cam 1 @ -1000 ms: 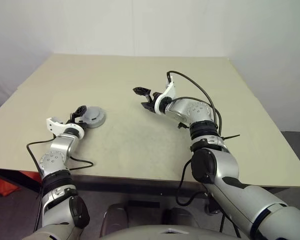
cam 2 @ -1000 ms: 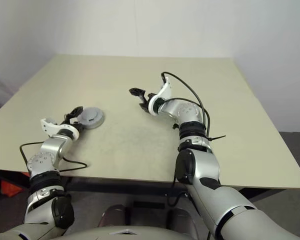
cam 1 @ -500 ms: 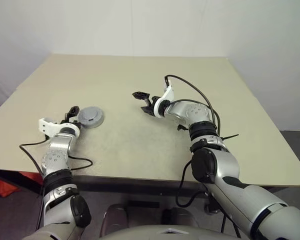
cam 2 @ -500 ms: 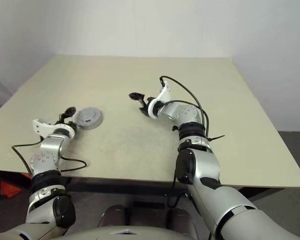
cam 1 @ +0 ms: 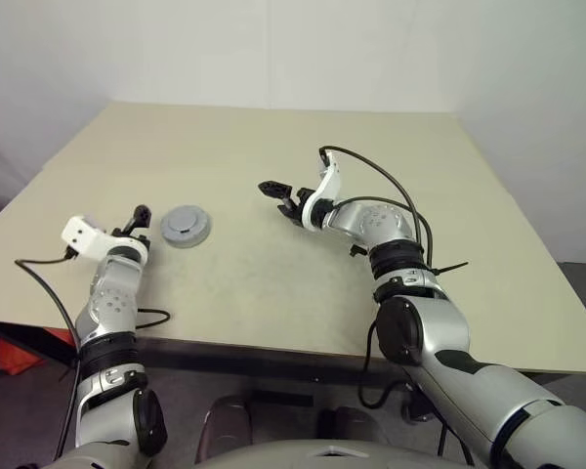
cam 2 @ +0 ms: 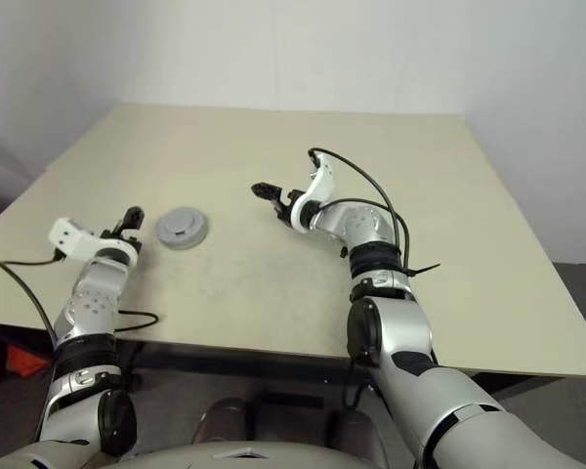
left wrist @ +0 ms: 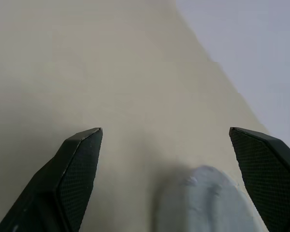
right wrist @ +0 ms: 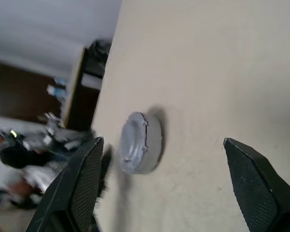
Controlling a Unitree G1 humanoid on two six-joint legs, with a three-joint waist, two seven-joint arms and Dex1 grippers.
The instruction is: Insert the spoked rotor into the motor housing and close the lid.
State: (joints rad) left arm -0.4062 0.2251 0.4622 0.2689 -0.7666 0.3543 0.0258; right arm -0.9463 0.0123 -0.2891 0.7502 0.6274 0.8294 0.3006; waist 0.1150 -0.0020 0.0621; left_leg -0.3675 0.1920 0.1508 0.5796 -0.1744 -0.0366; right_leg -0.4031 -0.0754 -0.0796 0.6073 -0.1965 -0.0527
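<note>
- The left gripper (cam 1: 140, 212), with its 2 black fingers spread wide and nothing between them, hung just beside the round grey disc (cam 1: 186, 227) with a raised middle and a closed top.
- It did not touch the disc. A small gap of table showed between them.
- The right gripper (cam 1: 277, 191) was also wide and empty. It hung over the middle of the pale beige table (cam 1: 273, 274), well apart from the disc.
- The disc lay flat on the table, on the robot's left side and well in from the front edge.
- No copper windings and no spoked rotor could be seen, so the disc looked like the motor housing with its lid already on. The task looked almost done or done.
- The disc looked like hard metal or hard plastic. It would likely be stiff and would not bend or squash.
- For its size it could be a bit heavy, if a rotor and windings sat inside.
- Its smooth top and low round rim looked slippery for 2 thin fingers.
- The best place to hold it would be across the rim, with 1 finger on each side.
- Pushing down on the raised middle would be a good way to press the lid shut.
- A push from the side could make it slide on the table.
</note>
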